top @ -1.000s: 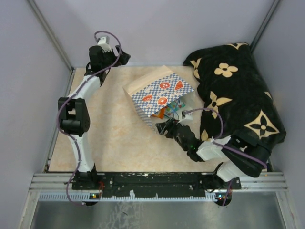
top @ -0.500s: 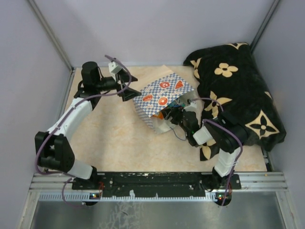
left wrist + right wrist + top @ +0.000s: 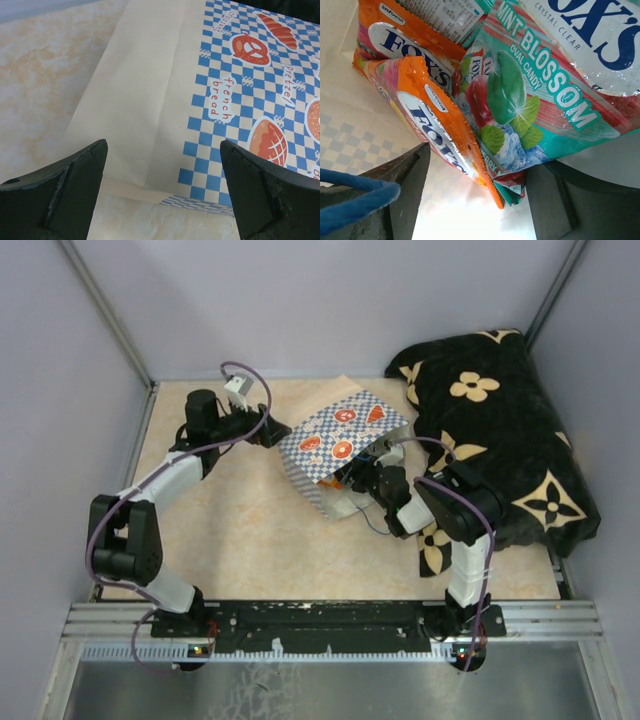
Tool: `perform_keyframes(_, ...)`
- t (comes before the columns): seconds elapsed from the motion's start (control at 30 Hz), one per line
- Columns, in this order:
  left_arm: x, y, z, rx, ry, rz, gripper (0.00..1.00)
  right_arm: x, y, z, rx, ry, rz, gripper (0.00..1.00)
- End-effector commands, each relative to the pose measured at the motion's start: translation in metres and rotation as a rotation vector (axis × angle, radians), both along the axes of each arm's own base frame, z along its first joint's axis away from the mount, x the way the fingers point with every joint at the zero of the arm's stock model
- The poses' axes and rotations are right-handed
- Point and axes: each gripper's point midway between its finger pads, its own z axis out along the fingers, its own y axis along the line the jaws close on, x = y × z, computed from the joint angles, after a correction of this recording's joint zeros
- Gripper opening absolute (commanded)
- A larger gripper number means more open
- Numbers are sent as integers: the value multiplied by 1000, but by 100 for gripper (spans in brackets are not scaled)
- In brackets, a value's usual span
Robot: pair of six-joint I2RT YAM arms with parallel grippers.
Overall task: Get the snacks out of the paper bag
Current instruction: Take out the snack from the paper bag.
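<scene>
The paper bag (image 3: 335, 435) lies on its side mid-table, its checkered band up and its mouth facing right. My right gripper (image 3: 360, 480) reaches into that mouth. In the right wrist view it (image 3: 480, 167) is open, with the lower ends of an orange snack packet (image 3: 427, 115) and a teal mint packet (image 3: 530, 100) between its fingers; more snacks (image 3: 405, 35) lie behind. My left gripper (image 3: 275, 430) is open at the bag's closed left end. In the left wrist view it (image 3: 163, 150) hovers just short of the bag's tan panel (image 3: 145, 95), holding nothing.
A black flower-patterned cloth (image 3: 500, 430) is heaped at the right, touching my right arm. A blue cord handle (image 3: 355, 192) crosses my right gripper's left finger. Grey walls close the table at the back and sides.
My left arm has swung from the back left corner down to the bag's left end. My right gripper has pushed further into the bag's mouth, and the bag has shifted slightly.
</scene>
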Motion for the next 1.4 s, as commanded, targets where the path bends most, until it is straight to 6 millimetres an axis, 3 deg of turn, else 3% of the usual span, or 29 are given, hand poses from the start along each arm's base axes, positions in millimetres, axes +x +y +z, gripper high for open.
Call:
perform_keyframes(0.0,-7,13,18,-46,-60,112,100,15,8,25,37,-106,9,71)
perform_keyframes(0.27,-44,29,40,-116,-158,183,100,-10,-4,15,45,-60,13,64)
perform_keyframes(0.43,-54,35,48,-148,-208,213,100,-15,-16,7,-20,-43,-15,46)
perform_keyframes(0.73,-56,36,27,-129,-138,220,100,-2,-31,12,-23,-44,-44,23)
perform_keyframes(1.0,-58,33,24,-138,-114,209,100,-12,-33,18,-6,-19,-28,7)
perform_keyframes(1.17,-60,33,23,-142,-100,212,100,-37,-36,17,12,63,6,2)
perform_keyframes(1.23,-60,34,25,-141,-103,220,100,-53,-42,30,39,54,13,2)
perform_keyframes(1.37,-62,38,26,-131,-102,236,100,-91,-57,28,19,103,30,2)
